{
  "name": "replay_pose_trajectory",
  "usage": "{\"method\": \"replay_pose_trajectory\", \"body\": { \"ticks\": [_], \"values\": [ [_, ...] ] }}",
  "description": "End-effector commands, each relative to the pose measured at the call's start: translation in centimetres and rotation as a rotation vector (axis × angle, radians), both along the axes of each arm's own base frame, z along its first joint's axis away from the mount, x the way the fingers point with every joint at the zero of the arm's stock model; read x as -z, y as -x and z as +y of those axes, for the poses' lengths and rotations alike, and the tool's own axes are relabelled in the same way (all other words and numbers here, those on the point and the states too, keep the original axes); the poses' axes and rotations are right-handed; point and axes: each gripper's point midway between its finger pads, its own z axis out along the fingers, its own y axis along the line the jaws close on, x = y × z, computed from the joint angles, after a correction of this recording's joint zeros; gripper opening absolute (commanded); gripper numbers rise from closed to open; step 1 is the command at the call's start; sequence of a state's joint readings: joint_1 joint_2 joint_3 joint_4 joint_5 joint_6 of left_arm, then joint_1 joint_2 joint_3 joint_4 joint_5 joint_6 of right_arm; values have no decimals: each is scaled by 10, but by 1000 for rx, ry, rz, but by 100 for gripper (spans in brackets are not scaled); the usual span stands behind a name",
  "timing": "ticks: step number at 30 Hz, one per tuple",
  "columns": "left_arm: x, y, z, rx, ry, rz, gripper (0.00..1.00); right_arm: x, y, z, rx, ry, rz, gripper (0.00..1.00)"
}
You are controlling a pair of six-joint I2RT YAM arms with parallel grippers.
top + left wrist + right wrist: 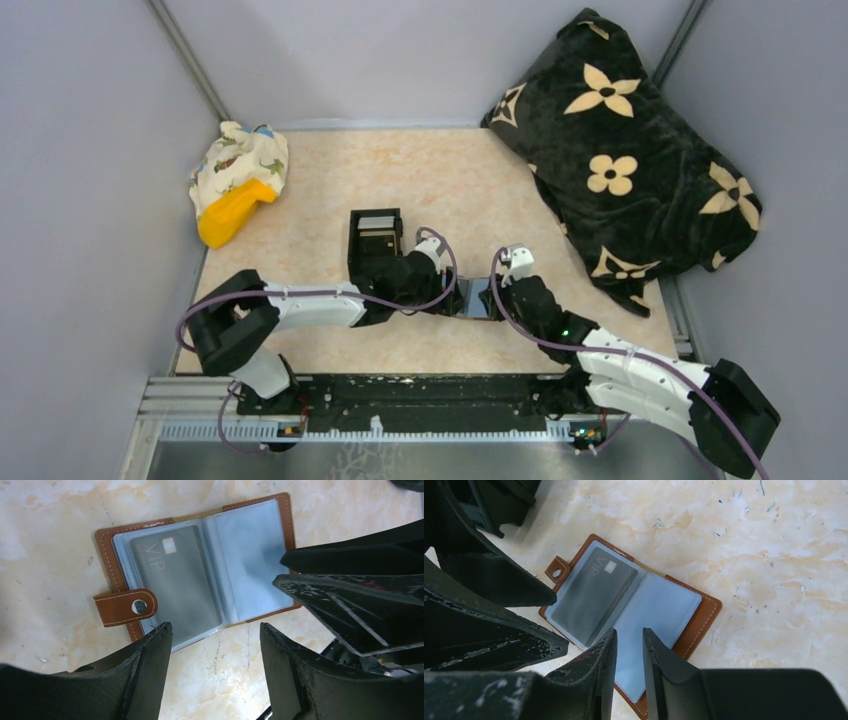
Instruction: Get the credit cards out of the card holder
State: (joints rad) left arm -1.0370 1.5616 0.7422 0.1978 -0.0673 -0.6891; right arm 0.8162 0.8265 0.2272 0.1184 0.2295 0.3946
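the card holder [250, 555] lies open and flat on the table [50, 530], just toward 6 o'clock from its middle in the top view. your left gripper [215, 630] hangs at the holder's 9 o'clock, jaws wide, gripping nothing. your right gripper [629, 635] is at its 3 o'clock, jaws a narrow gap apart, tips over the clear sleeve's edge; you cannot tell if they touch it. a dark grey vip card [175, 585] sits in the half bearing the brown tab [125, 607]. a black box [375, 235] stands at the holder's 11 o'clock.
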Motion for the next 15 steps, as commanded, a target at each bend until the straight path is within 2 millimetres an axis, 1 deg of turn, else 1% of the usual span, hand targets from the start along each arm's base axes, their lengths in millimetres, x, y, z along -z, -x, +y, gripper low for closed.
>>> {"method": "replay_pose_trajectory", "body": {
  "ticks": [1, 6, 12, 15],
  "values": [
    [9, 2, -4, -6, 3, 26, 70, -6, -4, -3, 43, -22, -26, 26],
    [17, -1, -2, -22, -15, 28, 70, -2, -1, -9, 57, -12, -18, 26],
    [15, -3, 3, -38, -32, 14, 70, 7, 2, -14, 76, -6, -2, 26],
    [14, -5, 8, -53, -50, 4, 70, 7, 1, -15, 82, -4, -3, 26]
  ]
}}
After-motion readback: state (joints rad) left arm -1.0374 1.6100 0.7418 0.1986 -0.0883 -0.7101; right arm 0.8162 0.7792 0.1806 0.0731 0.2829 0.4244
